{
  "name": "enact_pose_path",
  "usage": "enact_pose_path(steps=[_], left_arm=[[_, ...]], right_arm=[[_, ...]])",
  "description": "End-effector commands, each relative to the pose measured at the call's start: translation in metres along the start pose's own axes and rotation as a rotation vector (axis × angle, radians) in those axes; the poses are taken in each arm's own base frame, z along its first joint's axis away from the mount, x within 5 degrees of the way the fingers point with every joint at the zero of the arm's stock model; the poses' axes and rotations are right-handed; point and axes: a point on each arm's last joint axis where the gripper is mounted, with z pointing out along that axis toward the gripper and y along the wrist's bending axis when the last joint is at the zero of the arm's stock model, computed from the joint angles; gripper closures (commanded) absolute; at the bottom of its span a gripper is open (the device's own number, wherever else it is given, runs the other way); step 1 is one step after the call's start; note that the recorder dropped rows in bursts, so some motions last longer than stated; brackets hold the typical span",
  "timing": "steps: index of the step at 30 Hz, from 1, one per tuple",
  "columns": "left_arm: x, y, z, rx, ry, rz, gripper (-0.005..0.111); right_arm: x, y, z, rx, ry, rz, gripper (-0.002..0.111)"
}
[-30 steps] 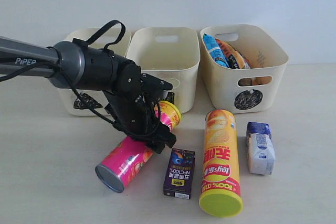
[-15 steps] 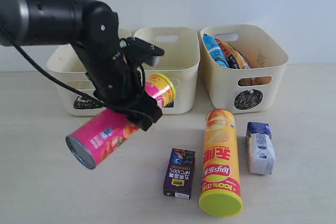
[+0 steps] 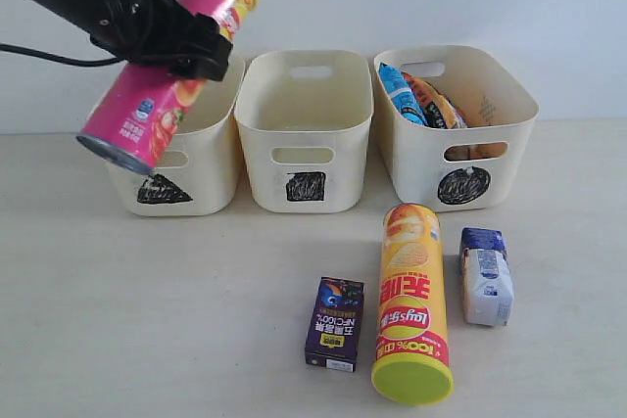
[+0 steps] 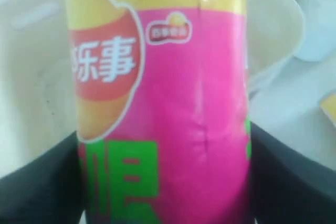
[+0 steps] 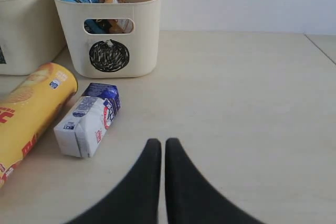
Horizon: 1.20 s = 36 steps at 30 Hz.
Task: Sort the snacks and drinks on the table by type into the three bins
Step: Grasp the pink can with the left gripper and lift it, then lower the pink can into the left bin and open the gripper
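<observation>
Fingers [image 3: 199,54] of the left gripper [image 3: 176,51] clamp the pink tube [image 3: 147,110], tilted in the air above the triangle bin [image 3: 196,178]; the yellow tube [image 3: 411,291], purple carton [image 3: 334,324] and white-and-blue pack [image 3: 486,281] lie on the table [image 3: 147,320]. Left wrist: dark fingers [image 4: 37,187] press both sides of the tube. Right wrist: the right gripper [image 5: 161,166] is closed, empty, above the table near the pack

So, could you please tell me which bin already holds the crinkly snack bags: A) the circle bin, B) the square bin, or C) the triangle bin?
A: the blue bag and the orange-brown bag stick up out of the circle bin.
</observation>
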Motion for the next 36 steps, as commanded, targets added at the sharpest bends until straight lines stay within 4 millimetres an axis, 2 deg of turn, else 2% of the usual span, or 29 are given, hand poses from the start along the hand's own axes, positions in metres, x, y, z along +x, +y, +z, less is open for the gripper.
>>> enact_pose_path(steps=[1, 6, 11, 15, 21, 28, 31, 36], left_arm=[[-0.013, 0.035, 0.007, -0.075, -0.167, -0.107, 0.103], [-0.025, 0.065, 0.031, -0.131, -0.236, -0.139, 0.103], [-0.033, 0.087, 0.064, -0.16, -0.236, -0.159, 0.103], [-0.034, 0.095, 0.093, -0.167, -0.227, -0.166, 0.103], [-0.029, 0.104, 0.125, -0.175, -0.215, -0.173, 0.103], [-0.017, 0.107, 0.146, -0.175, -0.173, -0.176, 0.103], [-0.013, 0.109, 0.151, -0.177, -0.161, -0.178, 0.093], [-0.007, 0.111, 0.155, -0.176, -0.129, -0.183, 0.057]], right_arm=[[0.001, 0.0, 0.0, 0.003, -0.005, -0.003, 0.108], [0.001, 0.0, 0.0, 0.003, -0.005, -0.003, 0.108], [0.001, 0.0, 0.0, 0.003, -0.005, -0.003, 0.108], [0.001, 0.0, 0.0, 0.003, -0.005, -0.003, 0.108], [0.001, 0.0, 0.0, 0.003, -0.005, -0.003, 0.108], [0.001, 0.0, 0.0, 0.003, -0.005, -0.003, 0.108], [0.001, 0.0, 0.0, 0.003, -0.005, -0.003, 0.108], [0.001, 0.0, 0.0, 0.003, -0.005, -0.003, 0.108]])
